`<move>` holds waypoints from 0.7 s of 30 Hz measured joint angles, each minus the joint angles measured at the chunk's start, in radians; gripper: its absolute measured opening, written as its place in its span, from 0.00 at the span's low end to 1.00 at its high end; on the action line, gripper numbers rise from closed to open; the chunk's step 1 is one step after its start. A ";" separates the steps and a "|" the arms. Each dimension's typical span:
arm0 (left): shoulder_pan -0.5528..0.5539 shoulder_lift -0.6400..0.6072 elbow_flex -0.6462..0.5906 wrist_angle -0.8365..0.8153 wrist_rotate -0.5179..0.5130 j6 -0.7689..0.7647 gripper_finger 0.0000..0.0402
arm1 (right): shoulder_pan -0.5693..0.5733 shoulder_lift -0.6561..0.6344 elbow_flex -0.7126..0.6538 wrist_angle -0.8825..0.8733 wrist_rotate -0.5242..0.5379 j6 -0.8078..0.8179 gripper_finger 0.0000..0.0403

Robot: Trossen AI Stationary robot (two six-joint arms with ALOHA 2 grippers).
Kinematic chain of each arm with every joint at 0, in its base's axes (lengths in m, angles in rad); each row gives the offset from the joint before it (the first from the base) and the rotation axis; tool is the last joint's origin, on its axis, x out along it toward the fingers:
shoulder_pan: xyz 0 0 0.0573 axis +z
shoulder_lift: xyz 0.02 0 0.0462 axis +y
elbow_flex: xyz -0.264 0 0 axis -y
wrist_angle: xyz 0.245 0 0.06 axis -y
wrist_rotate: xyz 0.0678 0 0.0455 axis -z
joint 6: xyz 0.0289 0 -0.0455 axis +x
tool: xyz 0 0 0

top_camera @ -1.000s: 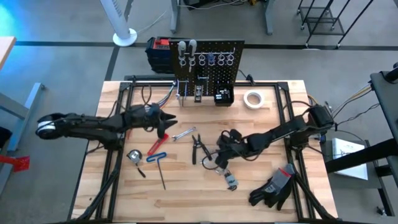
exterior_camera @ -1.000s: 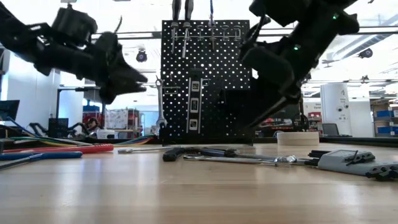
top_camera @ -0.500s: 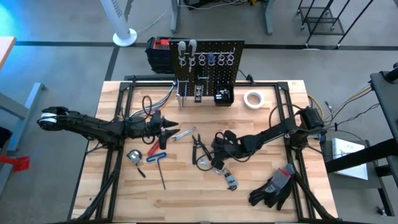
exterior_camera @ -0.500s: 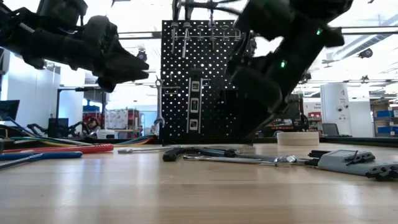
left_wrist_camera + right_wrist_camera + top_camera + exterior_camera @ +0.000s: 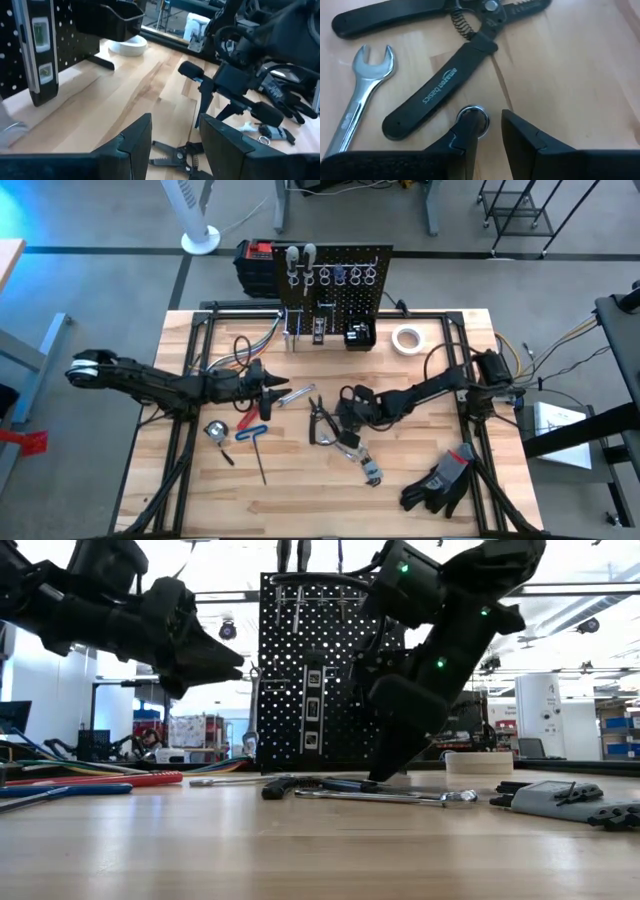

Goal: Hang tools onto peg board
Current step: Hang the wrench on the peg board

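Observation:
The peg board (image 5: 335, 285) stands upright at the table's far edge, with tools hanging on its top hooks. Black pliers (image 5: 435, 95) and a silver wrench (image 5: 355, 105) lie flat at mid-table. My right gripper (image 5: 492, 125) points steeply down beside the pliers' handle, its fingers a narrow gap apart, at a small silver ring (image 5: 472, 114) on the wood. My left gripper (image 5: 275, 387) hovers open and empty, clear of the table, over another silver wrench (image 5: 295, 394) and a red-handled tool (image 5: 248, 417). My right gripper comes at the silver ring's rim (image 5: 482, 120) from above, slanting down. One fingertip (image 5: 467, 132) stands over the ring's hollow and the other outside it. The ring lies flat on the table. I cannot tell whether the fingers touch it.
A blue-handled tool (image 5: 250, 433) and a small round tool (image 5: 213, 430) lie near the left front. Black gloves (image 5: 440, 480) lie at the front right and a white tape roll (image 5: 405, 339) at the back right. A red-and-black box (image 5: 255, 260) stands behind the peg board.
My right gripper has gone down and toward the table's left edge, rolling a little, until its fingertips stand at the table surface beside the pliers. My left gripper has drifted a little toward the near edge and stays clear of the table.

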State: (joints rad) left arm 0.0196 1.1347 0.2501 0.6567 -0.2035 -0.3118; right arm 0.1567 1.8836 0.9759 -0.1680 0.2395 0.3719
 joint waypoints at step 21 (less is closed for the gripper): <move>-0.051 0.197 0.000 0.281 0.068 -0.093 0.38 | 0.165 -0.136 -0.011 -0.020 0.360 -0.092 0.00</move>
State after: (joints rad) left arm -0.0309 1.3313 0.2501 0.9378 -0.1352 -0.4045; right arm 0.3222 1.7479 0.9653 -0.1881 0.5996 0.2800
